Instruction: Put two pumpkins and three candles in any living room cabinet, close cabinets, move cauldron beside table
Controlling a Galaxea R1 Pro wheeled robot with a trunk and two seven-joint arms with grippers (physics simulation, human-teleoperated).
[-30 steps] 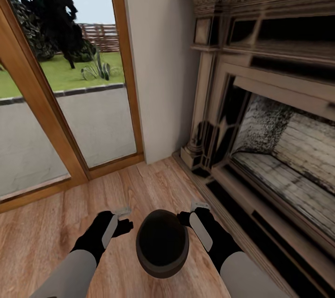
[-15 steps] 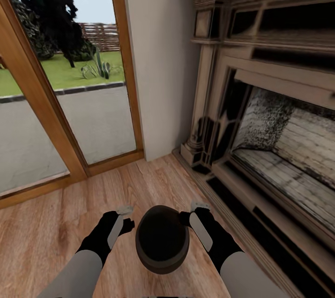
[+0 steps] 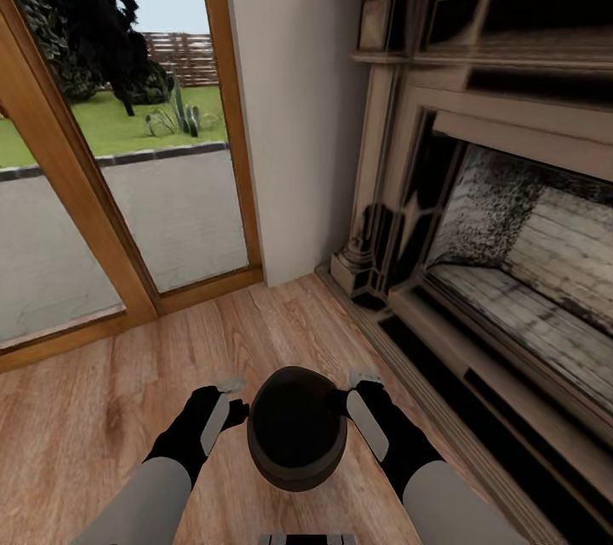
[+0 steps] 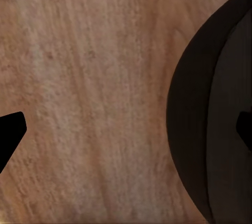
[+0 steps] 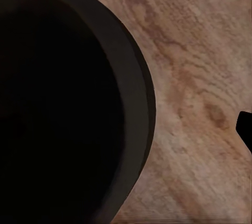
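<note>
- We face a corner of the room: a tall glazed door (image 3: 128, 145) on one side, a carved fireplace (image 3: 477, 213) on the other, wooden floor (image 3: 85, 417) below. No surface to set things beside shows here.
- The cauldron (image 3: 296, 428) sits between our two arms, mouth up, on the floor; its rim is round, so no long axis governs the carry.
- We judge it is not yet carried: the left end effector (image 3: 223, 409) is still closing in on its left flank, the right end effector (image 3: 353, 398) is beside its right rim, both open.
- Both forearms reach forward, roughly parallel, wrists turned inward.
- In each wrist view one dark fingertip (image 4: 11, 129) stands well off the cauldron, so both end effectors look spread wide.
</note>
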